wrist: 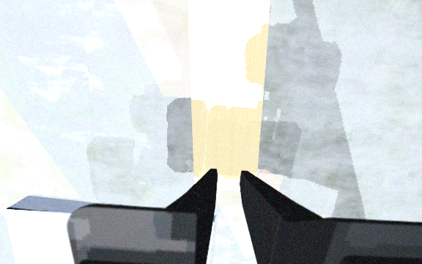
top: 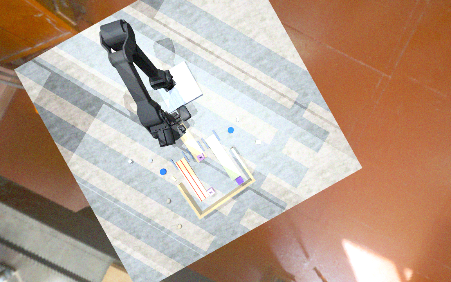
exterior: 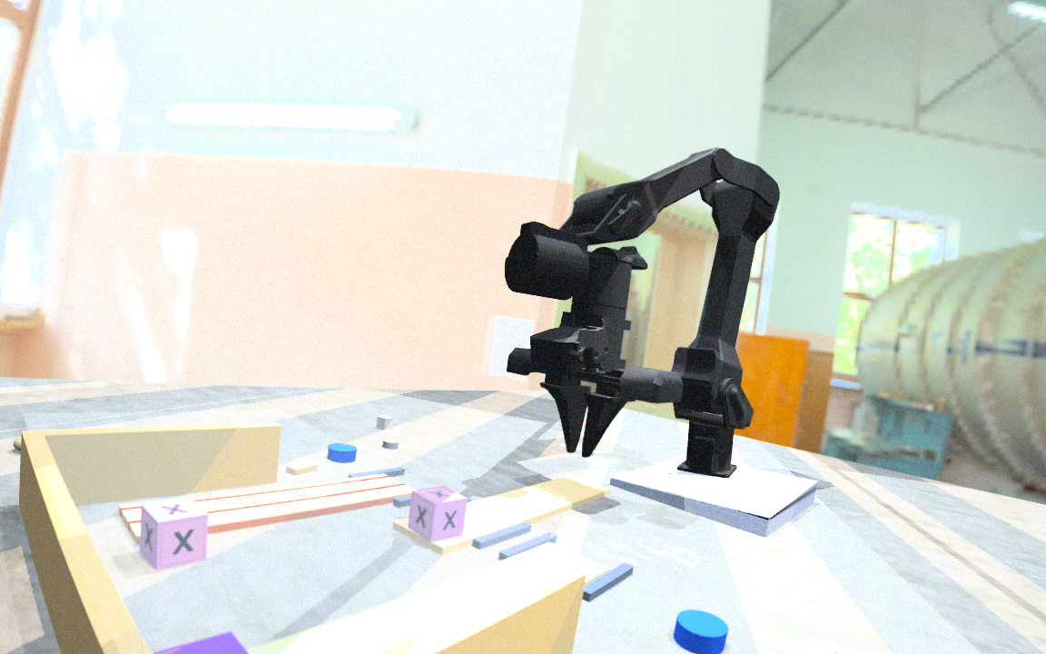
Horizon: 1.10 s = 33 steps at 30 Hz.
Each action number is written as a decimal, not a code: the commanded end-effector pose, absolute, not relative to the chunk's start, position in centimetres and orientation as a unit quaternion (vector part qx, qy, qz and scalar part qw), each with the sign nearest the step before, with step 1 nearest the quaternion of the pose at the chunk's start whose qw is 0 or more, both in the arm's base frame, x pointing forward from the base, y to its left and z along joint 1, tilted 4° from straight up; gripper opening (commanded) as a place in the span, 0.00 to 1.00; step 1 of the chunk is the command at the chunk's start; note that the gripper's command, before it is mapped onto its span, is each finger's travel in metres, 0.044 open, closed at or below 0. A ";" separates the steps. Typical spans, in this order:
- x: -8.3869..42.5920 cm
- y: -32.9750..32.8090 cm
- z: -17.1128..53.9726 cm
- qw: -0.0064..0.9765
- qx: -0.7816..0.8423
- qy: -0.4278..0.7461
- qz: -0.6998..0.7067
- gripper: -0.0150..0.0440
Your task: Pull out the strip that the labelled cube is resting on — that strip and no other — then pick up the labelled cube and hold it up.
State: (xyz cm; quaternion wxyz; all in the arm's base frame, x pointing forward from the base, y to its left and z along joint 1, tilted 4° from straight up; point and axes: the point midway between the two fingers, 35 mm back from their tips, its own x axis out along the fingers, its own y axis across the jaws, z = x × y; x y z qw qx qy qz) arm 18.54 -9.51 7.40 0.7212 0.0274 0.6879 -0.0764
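Observation:
A pink cube with X labels [top: 200,157] [exterior: 436,513] sits on the far end of a plain tan strip [top: 192,145] [exterior: 584,490] [wrist: 229,139]. Another X-labelled cube [top: 210,191] [exterior: 173,534] stands beside the end of a red-striped strip [top: 189,177] [exterior: 299,505]. A purple cube [top: 239,180] [exterior: 205,645] is at the end of a pale strip [top: 222,154]; no label shows on it. My gripper [exterior: 578,453] [wrist: 228,176] is slightly open and empty, above the tan strip's near end, with its tips clear of the strip.
A low tan wall [top: 227,197] [exterior: 64,529] encloses the far ends of the outer strips on three sides. Short blue-grey rails [exterior: 500,535] flank the strips. Blue discs [top: 230,130] [top: 163,171] lie outside. The arm stands on a white base plate [top: 188,80].

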 end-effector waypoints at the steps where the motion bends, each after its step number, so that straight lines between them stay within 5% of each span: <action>1: 20.1 -9.6 7.7 0.723 0.043 0.683 -0.096 0.52; 12: 23.8 -9.5 8.2 0.724 0.044 0.682 -0.095 1.00; 33: 31.2 -9.6 9.4 0.725 0.044 0.680 -0.095 1.00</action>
